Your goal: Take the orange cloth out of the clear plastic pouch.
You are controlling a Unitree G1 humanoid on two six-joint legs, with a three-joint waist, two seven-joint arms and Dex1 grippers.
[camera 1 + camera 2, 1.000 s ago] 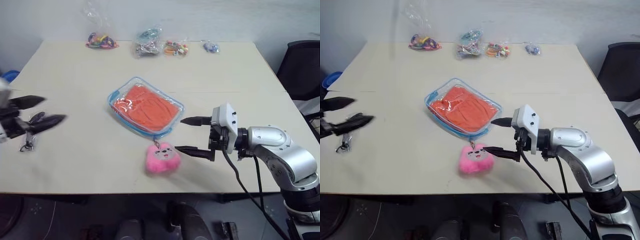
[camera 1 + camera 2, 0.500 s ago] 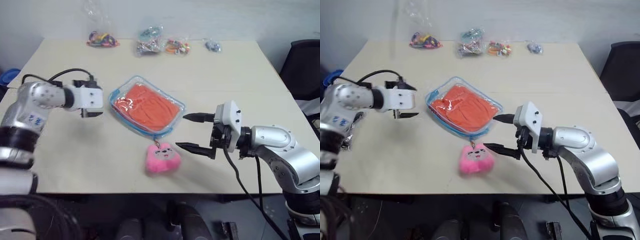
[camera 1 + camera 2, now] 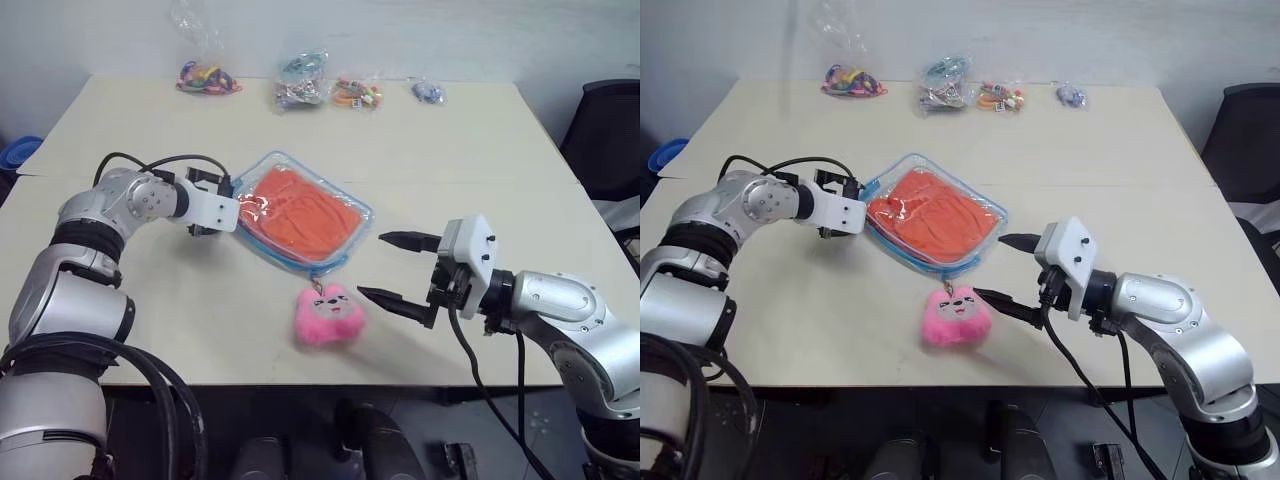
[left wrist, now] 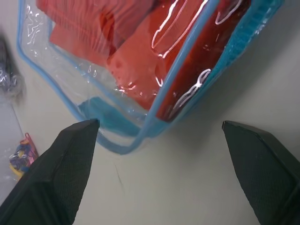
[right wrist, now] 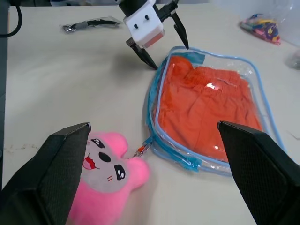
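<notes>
The clear plastic pouch (image 3: 262,170) with light-blue edging lies flat at the middle of the table. Inside it sits the orange cloth (image 3: 305,212), folded and filling most of it. A pink plush charm (image 3: 328,315) hangs off the pouch's near corner. My left gripper (image 3: 232,205) is open at the pouch's left corner, and that corner (image 4: 117,140) lies between its fingers (image 4: 65,159) without touching them. My right gripper (image 3: 370,265) is open, just right of the charm and the near corner, holding nothing.
Several small clear bags of colourful trinkets (image 3: 298,85) line the table's far edge. A black chair (image 3: 605,140) stands off the right side. A small dark item in plastic (image 5: 89,24) lies on the table beyond the left gripper. A blue object (image 3: 18,152) sits past the left edge.
My left arm has swung in from the table's left side to the pouch's left corner, its wrist rolling on the way. The right gripper has stayed about where it was, open.
</notes>
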